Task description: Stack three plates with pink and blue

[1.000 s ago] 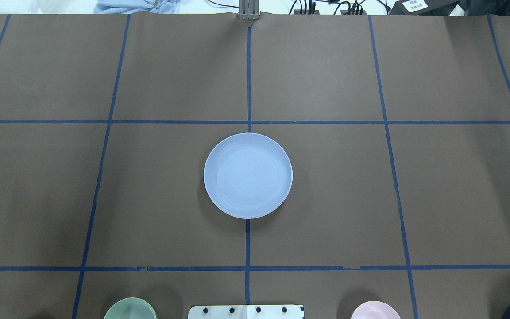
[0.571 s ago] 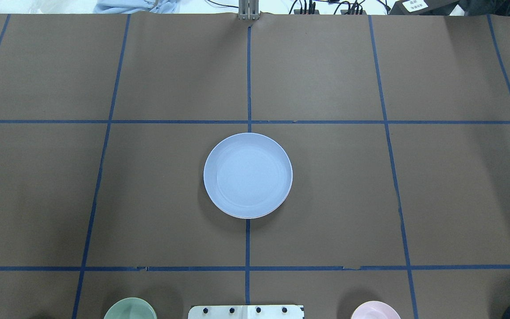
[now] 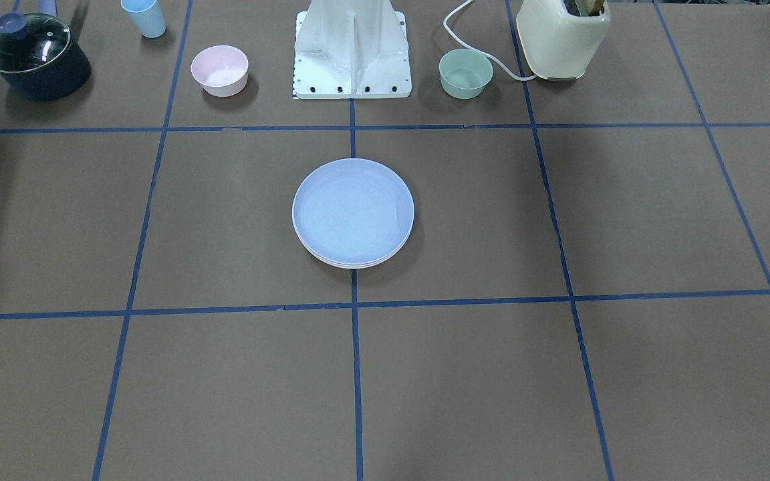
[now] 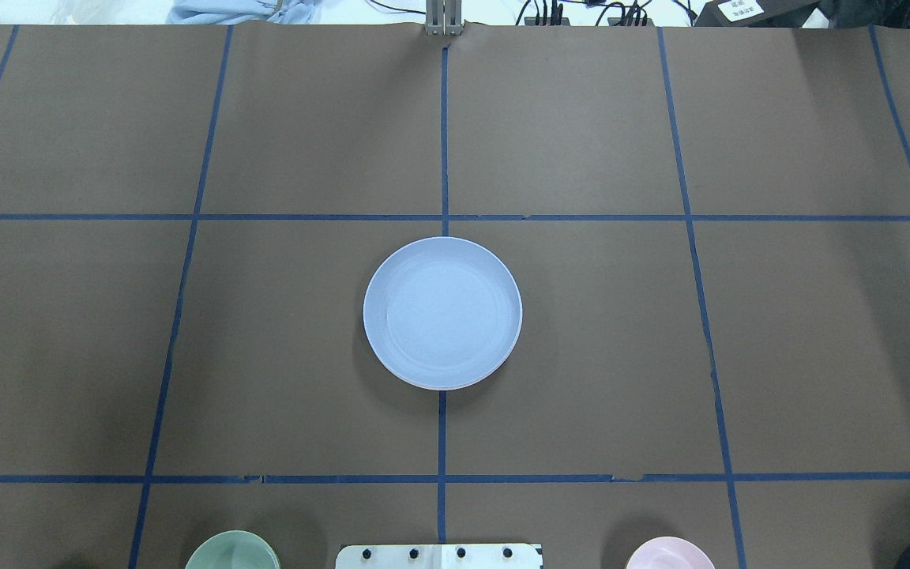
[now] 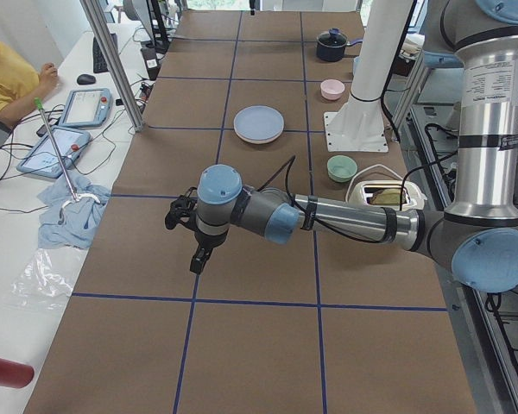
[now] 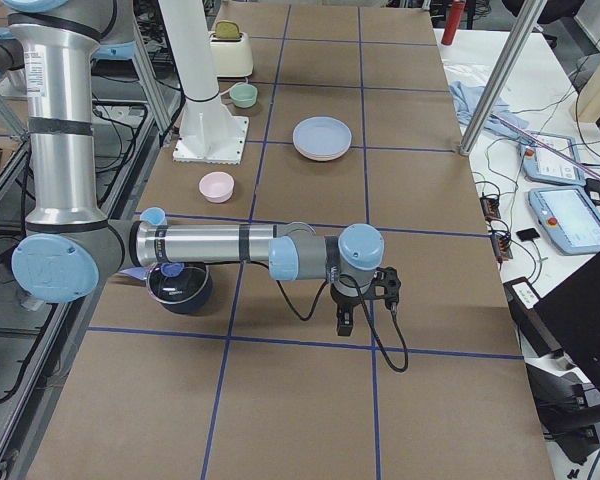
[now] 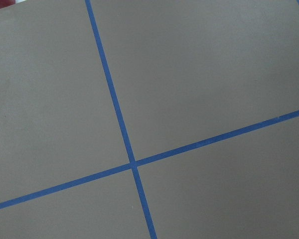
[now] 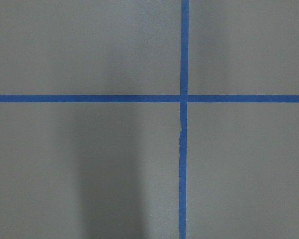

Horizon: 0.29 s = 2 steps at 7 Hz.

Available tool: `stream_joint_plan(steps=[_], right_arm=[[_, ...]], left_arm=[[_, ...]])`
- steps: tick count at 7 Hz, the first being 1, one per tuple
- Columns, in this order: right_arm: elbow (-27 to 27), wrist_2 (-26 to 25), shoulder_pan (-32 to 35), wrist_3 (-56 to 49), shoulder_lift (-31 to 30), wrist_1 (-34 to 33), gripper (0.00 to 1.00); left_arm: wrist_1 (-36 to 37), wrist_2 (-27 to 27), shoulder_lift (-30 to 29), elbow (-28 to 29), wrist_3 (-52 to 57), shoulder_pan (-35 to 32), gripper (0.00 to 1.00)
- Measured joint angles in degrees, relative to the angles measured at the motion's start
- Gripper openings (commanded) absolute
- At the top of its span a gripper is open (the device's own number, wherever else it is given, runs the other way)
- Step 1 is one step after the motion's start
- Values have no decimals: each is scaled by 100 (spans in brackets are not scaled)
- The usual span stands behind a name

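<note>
The light blue plate (image 4: 442,313) lies on top of a stack at the table's middle; it also shows in the front view (image 3: 353,210). Pale rims of plates under it (image 3: 351,264) show at its near edge, their colours hard to tell. The stack also shows in the left side view (image 5: 259,123) and the right side view (image 6: 322,138). My left gripper (image 5: 196,259) hangs over the table's left end, far from the stack. My right gripper (image 6: 344,322) hangs over the right end. Both show only in the side views, so I cannot tell whether they are open or shut.
Near the robot's base (image 3: 351,50) stand a small pink bowl (image 3: 219,70), a small green bowl (image 3: 466,73), a lidded dark pot (image 3: 34,57), a blue cup (image 3: 144,17) and a cream toaster (image 3: 562,37). Both wrist views show only brown table and blue tape, but for a red thing at the left one's top left corner.
</note>
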Motion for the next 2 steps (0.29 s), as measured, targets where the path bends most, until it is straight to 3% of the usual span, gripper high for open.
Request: stream_joint_plan(steps=[2], right_arm=[[144,8,6,5,35,5,100]], left_arm=[[0,-6,6,55,0,5,100]])
